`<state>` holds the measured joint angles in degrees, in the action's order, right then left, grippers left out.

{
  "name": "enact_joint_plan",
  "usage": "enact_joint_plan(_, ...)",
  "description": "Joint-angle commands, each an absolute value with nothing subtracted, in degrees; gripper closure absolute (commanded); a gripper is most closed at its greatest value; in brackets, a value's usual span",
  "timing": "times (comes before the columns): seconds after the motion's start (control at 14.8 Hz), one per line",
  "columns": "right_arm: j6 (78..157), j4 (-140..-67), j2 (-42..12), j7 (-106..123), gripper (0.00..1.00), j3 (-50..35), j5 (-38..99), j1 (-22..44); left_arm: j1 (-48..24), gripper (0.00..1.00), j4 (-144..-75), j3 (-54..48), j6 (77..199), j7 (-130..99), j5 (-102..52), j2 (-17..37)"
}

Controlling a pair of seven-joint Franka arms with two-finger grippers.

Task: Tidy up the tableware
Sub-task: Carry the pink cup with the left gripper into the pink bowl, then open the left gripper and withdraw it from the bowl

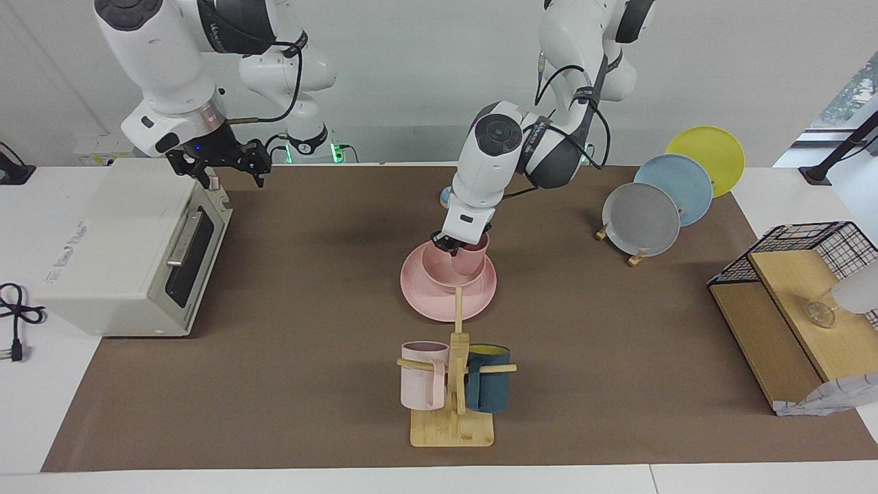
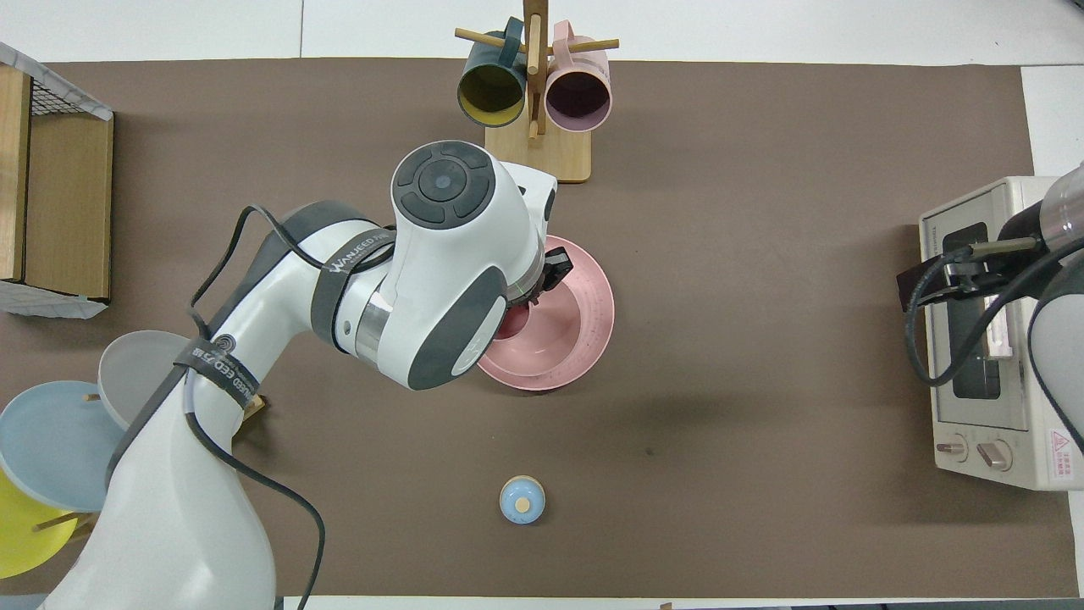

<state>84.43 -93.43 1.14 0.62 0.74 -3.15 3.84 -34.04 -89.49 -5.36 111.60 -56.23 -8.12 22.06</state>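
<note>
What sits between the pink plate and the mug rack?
Nothing but bare brown mat lies between the pink plate and the mug rack, clearest in the overhead view.

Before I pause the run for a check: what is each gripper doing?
Left gripper: shut on the pink cup, over the pink bowl.
Right gripper: open, holding nothing, over the toaster oven.

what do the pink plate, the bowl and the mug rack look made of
Plate: matte pink, no glare; faint dark specks in the overhead view suggest wheat-straw plastic or melamine, though glazed ceramic is possible.
Bowl: same matte pink, apparently the same material as the plate it sits on.
Mug rack: pale wood, likely bamboo, with a light slab base and dowel pegs.
</note>
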Motion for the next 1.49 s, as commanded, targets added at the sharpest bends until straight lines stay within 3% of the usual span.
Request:
enact_joint_plan(0.0,84.29,-95.19,2.81,2.37,0.00,0.35,-2.29,2.90,-36.47,1.00,-90.09,-4.39,113.90,-58.18,-7.03,23.72)
enact_joint_plan(0.47,84.90,-94.49,2.81,2.46,0.00,0.44,-2.20,2.20,-36.65,1.00,-90.26,-4.48,113.91,-57.66,-6.59,24.08)
enact_joint_plan(0.54,84.99,-94.48,2.73,2.46,0.00,0.35,-2.28,2.11,-36.65,0.55,-90.26,-4.48,113.82,-57.57,-6.59,24.17)
enact_joint_plan(0.61,85.08,-94.48,2.72,2.37,0.00,0.00,-2.20,1.59,-36.65,0.01,-90.09,-4.48,113.30,-57.57,-5.72,24.08)
enact_joint_plan(0.81,84.99,-94.48,2.64,2.29,0.00,-0.35,-2.20,0.97,-35.78,0.00,-89.47,-4.31,111.72,-57.31,-4.92,23.04)
enact_joint_plan(1.08,84.81,-93.70,2.72,2.55,0.00,-2.02,-2.20,-0.70,-29.46,0.00,-86.75,-3.87,101.80,-50.81,-4.92,15.23)
enact_joint_plan(1.42,83.68,-91.85,2.55,2.37,0.00,-1.14,-2.11,-0.26,-15.85,0.00,-87.01,-3.87,90.99,-33.72,-5.01,4.15)
